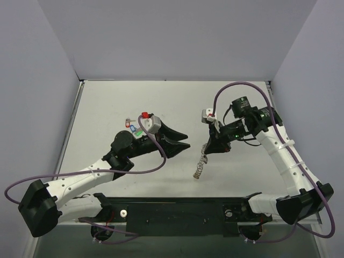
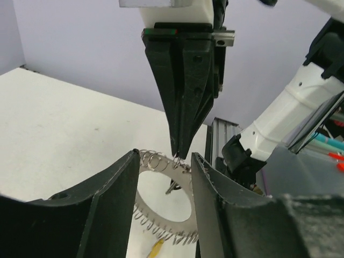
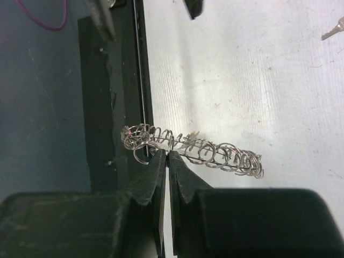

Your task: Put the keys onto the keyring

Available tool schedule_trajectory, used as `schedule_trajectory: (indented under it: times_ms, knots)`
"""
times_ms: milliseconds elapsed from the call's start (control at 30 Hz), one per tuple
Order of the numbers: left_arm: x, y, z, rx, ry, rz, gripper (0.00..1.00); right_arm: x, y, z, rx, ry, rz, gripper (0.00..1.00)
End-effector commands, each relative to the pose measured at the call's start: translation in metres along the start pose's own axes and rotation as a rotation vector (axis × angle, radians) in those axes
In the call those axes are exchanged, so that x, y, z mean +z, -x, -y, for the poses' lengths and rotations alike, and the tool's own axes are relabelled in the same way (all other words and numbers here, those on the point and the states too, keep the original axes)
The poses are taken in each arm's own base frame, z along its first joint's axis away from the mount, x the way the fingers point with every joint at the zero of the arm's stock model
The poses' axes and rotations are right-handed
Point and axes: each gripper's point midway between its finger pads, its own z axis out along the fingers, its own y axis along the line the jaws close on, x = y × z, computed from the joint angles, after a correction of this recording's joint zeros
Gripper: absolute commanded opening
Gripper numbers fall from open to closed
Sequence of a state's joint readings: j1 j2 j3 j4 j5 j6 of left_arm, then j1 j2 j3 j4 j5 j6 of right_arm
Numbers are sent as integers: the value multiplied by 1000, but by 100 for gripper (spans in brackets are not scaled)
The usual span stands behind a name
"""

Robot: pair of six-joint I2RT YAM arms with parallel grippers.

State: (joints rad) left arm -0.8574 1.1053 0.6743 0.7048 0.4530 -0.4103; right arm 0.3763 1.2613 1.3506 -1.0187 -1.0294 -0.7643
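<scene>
The right gripper is closed tight on the top edge of the keyring, and the ring hangs down from its fingertips above the table, not far from the near edge. The left gripper stands just beside it with its jaws apart. It holds nothing, and from its own camera the ring shows in the gap between its fingers.

The keys lie in a small group on the table behind the left wrist, well apart from the ring.

To my eye the ring is very light, made of thin, smooth wire, and its fringe of small rings is loose. It will probably swing and turn around the one point where it is pinched. I think the second grip should be on the wire itself, close beside the first, not on the fringe. The keys look tiny and flat, so they will be hard to lift from the table. The plastic tag seems a better place to hold than the slippery metal.
</scene>
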Motion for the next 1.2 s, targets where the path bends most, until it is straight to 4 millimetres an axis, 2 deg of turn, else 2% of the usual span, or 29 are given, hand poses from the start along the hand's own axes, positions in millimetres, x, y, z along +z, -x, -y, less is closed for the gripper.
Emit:
schedule_trajectory:
  times_ms: [0,100,233,267,367,500,633,867,1167]
  knots:
    - [-4,-15,1,51,-59,-135,53,-11,-18,-24,-76,90,-142,0]
    - [3,-24,7,53,-148,-178,69,-14,-25,-36,-110,145,-203,0]
    - [16,-27,21,51,-285,-173,69,-18,-33,-38,-133,167,-272,0]
    - [18,-34,25,37,-314,-181,69,-19,-33,-40,-131,180,-277,0]
    - [21,-39,35,71,-375,-138,62,-18,-35,-39,-125,189,-289,0]
    - [26,-48,33,75,-351,-114,52,-18,-36,-41,-124,197,-288,0]
    - [35,-50,30,101,-294,-78,49,-17,-35,-40,-119,203,-283,0]
    - [40,-71,14,131,-207,-122,46,-16,-33,-43,-116,210,-268,0]
    - [46,-81,14,140,-204,-151,42,-16,-32,-43,-118,214,-256,0]
